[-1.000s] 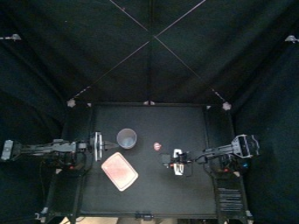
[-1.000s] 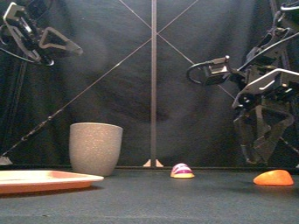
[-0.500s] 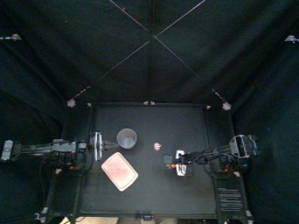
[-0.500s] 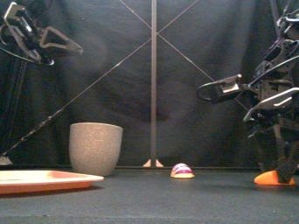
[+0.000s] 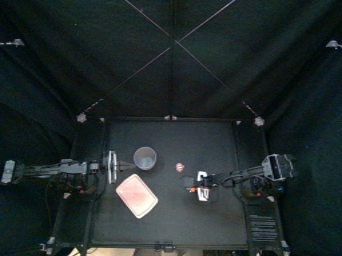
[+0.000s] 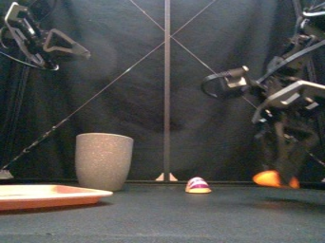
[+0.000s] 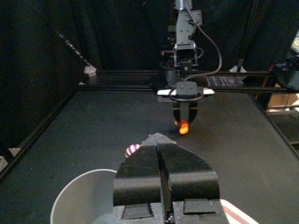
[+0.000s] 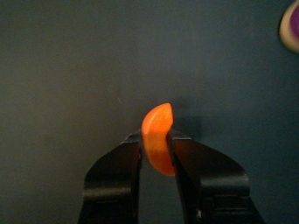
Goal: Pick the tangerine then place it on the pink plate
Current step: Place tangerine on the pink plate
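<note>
Orange and wedge-shaped, the tangerine point(image 8: 156, 127) is pinched between the two jaws of the right gripper point(image 8: 159, 145), which is closed narrow around its middle. On my front feed I see it hanging just clear of the desk point(image 5: 187, 218) on the right side, with the gripper coming down onto it from above. Toward the middle of the desk a small purple-and-pink toy point(image 6: 199, 185) lies on the surface, near the fruit but apart from it. Farther left the tall grey speckled cup point(image 6: 105, 160) stands upright. The pink plate point(image 6: 45, 196) lies flat in front of the cup at the left, set at an angle in my overhead feed and well apart from the tangerine. The left gripper point(image 7: 165, 144) is parked at the desk's left side, raised above the surface. Its jaws are pressed together with nothing between them, and it points across the desk toward the right arm.
</note>
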`<state>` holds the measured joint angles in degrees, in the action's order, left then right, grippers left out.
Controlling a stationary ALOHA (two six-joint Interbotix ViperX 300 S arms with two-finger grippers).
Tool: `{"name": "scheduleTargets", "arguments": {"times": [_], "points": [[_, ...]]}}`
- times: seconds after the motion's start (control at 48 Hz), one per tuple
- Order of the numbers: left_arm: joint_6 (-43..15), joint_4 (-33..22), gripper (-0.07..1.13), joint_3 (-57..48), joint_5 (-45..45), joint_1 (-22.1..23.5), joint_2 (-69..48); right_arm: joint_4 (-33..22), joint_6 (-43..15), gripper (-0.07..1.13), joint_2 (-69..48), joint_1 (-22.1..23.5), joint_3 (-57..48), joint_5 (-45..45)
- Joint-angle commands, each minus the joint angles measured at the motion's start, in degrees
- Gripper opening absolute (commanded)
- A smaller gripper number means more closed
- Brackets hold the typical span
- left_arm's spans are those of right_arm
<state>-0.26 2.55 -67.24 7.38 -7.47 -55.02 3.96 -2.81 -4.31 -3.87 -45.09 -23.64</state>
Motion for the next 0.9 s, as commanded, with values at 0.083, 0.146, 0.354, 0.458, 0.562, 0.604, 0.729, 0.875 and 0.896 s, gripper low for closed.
{"name": "scheduleTargets", "arguments": {"times": [0.083, 0.146, 0.354, 0.458, 0.562, 0.604, 0.729, 0.875, 0.896], "points": [[0.00, 0.00, 0.06, 0.79, 1.14, -0.18, 0.26, -0.26, 0.09, 0.46, 1.05, -0.09, 10.90, 3.25], [-0.09, 0.00, 0.07, 0.79, 1.23, -0.18, 0.26, -0.53, 0.26, 0.46, 3.78, -0.18, 14.85, 6.42], [-0.09, 0.09, 0.06, 0.70, 1.93, -2.29, 0.26, -1.05, 0.35, 0.46, 14.85, -0.35, 25.31, 15.82], [-0.09, 0.00, 0.06, 0.09, 2.02, -3.96, 0.18, -1.05, 0.62, 0.48, 20.83, -0.79, 31.73, 16.52], [0.09, 0.00, 0.06, -0.62, 2.02, -4.57, 0.26, -1.23, 0.62, 0.50, 24.79, -1.32, 37.00, 16.70], [0.09, 0.00, 0.07, -0.70, 2.02, -4.66, 0.26, -1.32, 0.62, 0.51, 26.10, -1.49, 38.85, 16.70], [0.09, 0.00, 0.07, -0.70, 1.93, -4.57, 0.18, -1.32, 0.44, 0.51, 29.18, -1.93, 43.33, 16.79], [0.00, 0.00, 0.07, -0.79, 2.02, -4.66, 0.26, -0.70, -0.09, 0.54, 31.73, -2.02, 46.23, 16.79], [0.09, 0.00, 0.06, -0.79, 2.02, -4.66, 0.18, -0.53, -0.09, 0.56, 32.17, -2.02, 46.58, 16.79]]}}
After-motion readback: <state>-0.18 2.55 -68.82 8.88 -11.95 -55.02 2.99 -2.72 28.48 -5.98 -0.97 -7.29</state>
